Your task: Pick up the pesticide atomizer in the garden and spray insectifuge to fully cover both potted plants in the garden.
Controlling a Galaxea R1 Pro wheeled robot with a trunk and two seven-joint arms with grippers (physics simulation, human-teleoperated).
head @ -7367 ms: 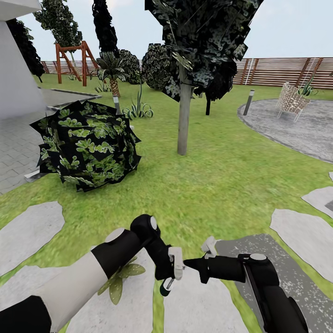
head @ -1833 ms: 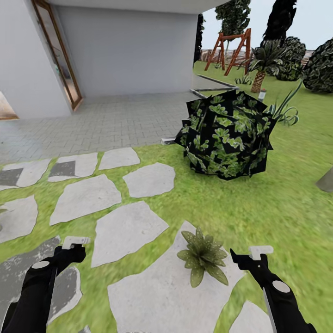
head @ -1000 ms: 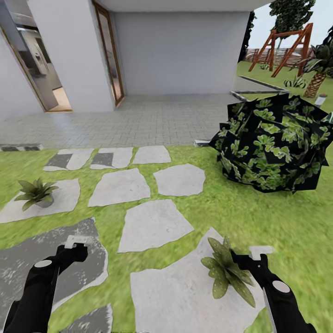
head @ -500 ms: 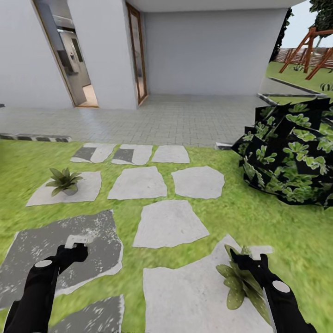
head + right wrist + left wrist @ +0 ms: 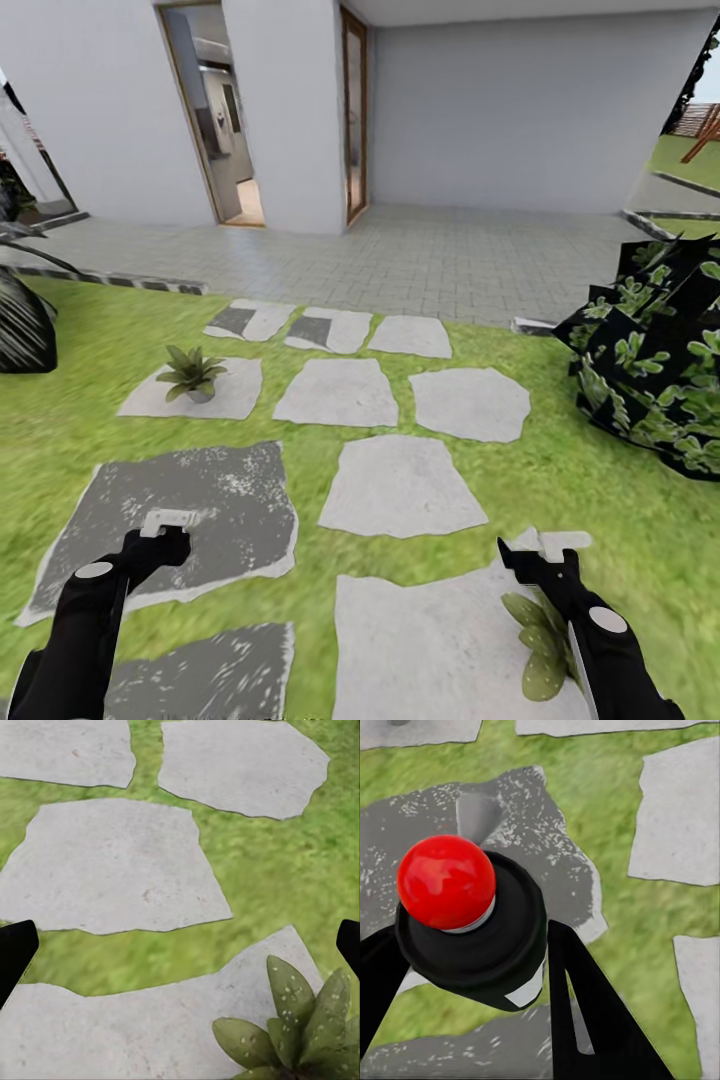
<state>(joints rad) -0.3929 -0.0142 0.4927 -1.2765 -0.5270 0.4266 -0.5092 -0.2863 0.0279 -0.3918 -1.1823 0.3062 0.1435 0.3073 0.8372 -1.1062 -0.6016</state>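
My left gripper (image 5: 163, 532) is shut on the pesticide atomizer (image 5: 170, 518), whose pale head pokes out above a dark-grey stone. In the left wrist view the atomizer (image 5: 480, 945) is a dark bottle with a white patch and a red ball on its end, clamped between the black fingers (image 5: 585, 1012) of the left gripper (image 5: 469, 937). One potted plant (image 5: 194, 372) sits in a small grey pot on a pale stone at far left. The other potted plant (image 5: 543, 640) lies beside my right arm. My right gripper (image 5: 538, 556) is open and empty, with that plant (image 5: 300, 1027) below the right gripper (image 5: 182, 945), on its near side.
Pale stepping stones (image 5: 402, 485) cross the lawn ahead. A round dark leafy bush (image 5: 660, 370) stands at right. A grey brick patio (image 5: 430, 260) and a white house with open doorways (image 5: 215, 140) lie beyond. A big striped-leaf plant (image 5: 20, 330) sits at the left edge.
The camera has swung left, so the near plant and the bush slid right in view and the big striped-leaf plant came in from the left. Both arms keep their pose.
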